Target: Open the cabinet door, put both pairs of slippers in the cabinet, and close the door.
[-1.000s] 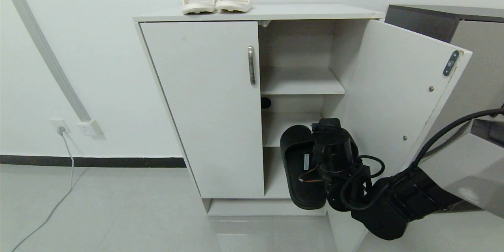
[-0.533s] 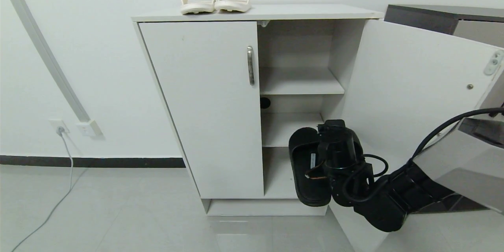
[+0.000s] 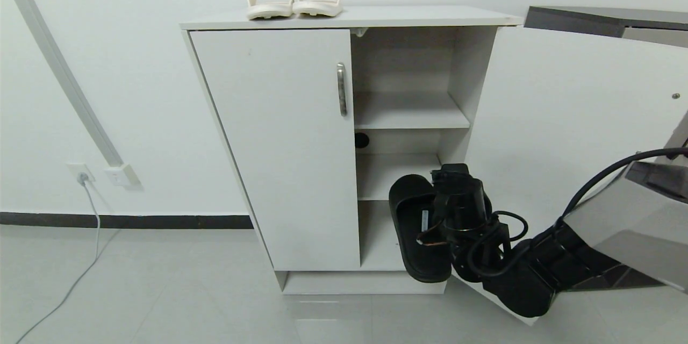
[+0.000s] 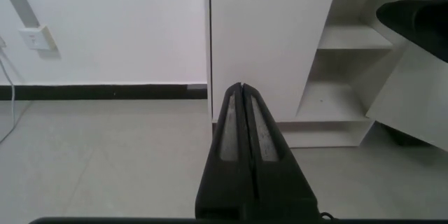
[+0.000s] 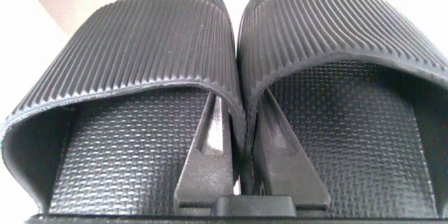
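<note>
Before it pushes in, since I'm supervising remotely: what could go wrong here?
The right arm's fingers pinch only the adjoining strap edges of the black slippers, so one might slip out. The pair hangs upright across the shelf edge, so it could catch there going in.

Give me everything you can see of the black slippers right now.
The black slippers are a matte, rubbery-looking pair with ribbed straps and pebbled footbeds. They sit side by side, the right gripper shut on their touching inner edges. They hang on end, toes up, footbeds toward the head camera, before the open right half of the cabinet, level with its lower shelves, not yet set on one.
</note>
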Robot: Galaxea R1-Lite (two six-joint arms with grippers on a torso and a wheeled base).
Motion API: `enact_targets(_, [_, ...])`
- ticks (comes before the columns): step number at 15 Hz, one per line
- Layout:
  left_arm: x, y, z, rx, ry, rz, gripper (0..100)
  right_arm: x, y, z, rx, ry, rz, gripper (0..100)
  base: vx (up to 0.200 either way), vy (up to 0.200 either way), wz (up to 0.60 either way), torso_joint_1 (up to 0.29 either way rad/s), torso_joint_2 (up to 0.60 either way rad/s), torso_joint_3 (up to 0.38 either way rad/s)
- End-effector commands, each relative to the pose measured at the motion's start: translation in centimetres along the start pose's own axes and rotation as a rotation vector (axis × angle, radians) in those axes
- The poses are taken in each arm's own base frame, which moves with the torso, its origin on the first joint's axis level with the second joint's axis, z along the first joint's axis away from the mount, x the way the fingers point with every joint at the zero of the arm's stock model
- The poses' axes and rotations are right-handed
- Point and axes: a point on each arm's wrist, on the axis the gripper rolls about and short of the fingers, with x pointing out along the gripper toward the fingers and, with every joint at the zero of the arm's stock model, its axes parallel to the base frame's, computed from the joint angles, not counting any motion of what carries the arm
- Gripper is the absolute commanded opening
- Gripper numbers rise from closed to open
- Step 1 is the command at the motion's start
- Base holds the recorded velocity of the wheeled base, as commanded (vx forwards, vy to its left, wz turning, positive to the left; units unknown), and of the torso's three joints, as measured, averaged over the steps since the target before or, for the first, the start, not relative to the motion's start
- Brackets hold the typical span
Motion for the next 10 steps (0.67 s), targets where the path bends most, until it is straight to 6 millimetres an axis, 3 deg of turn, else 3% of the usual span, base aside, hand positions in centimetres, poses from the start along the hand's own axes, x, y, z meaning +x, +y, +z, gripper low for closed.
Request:
enact_targets(1, [0.0,0.0,0.0,0.0,0.001,0.0,0,-0.4,0.5,-0.1,-0.003,0.002,0.023,0,0.0,0.0,0.0,0.0,0.0,0.0])
enact_targets(4, [0.0,0.0,0.0,0.0,0.001,0.0,0,-1.2,1.9,-0.3,0.002,-0.006,0.114,0,0.0,0.0,0.0,0.0,0.0,0.0])
enact_targets(8, [0.0,0.0,0.0,0.002,0.002,0.0,0,-1.1,2.2,-0.9,-0.007,-0.003,0.121,0,0.0,0.0,0.0,0.0,0.0,0.0])
enact_targets(10, [0.0,0.0,0.0,0.002,0.002,0.0,0,-1.1,2.2,-0.9,-0.008,-0.002,0.119,0,0.0,-0.2,0.0,0.002,0.0,0.002])
